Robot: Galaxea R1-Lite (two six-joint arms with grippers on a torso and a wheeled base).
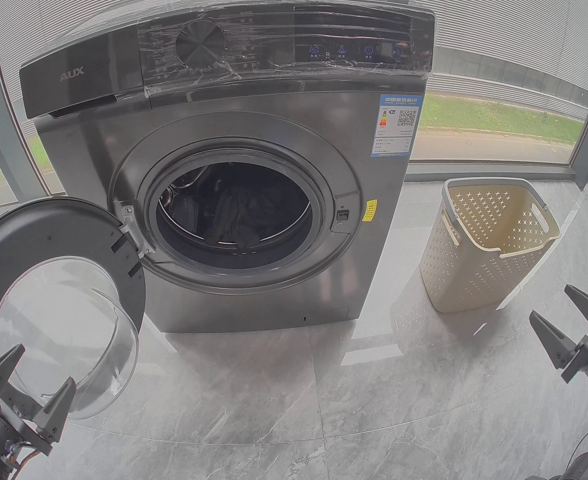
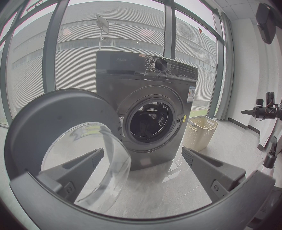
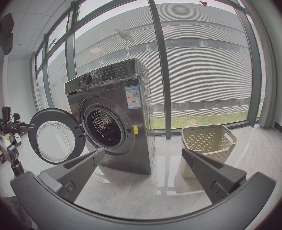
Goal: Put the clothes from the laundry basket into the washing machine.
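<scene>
A grey front-loading washing machine [image 1: 241, 135] stands ahead with its round door [image 1: 54, 281] swung wide to the left. Dark clothes [image 1: 241, 215] lie inside the drum [image 2: 149, 120]. To the machine's right stands a cream perforated laundry basket [image 1: 487, 241], with nothing visible inside it. My left gripper [image 1: 31, 391] hangs open low at the left, in front of the open door [image 2: 67, 134]. At the right edge my right gripper [image 1: 571, 321] is open too, a little nearer to me than the basket [image 3: 208, 144]. Neither holds anything.
Floor-to-ceiling windows [image 1: 507, 68] run behind the machine [image 3: 112, 118] and basket [image 2: 200, 131]. The pale marble floor [image 1: 347, 395] between me and the machine is bare. The open door juts out into the left side of the floor space.
</scene>
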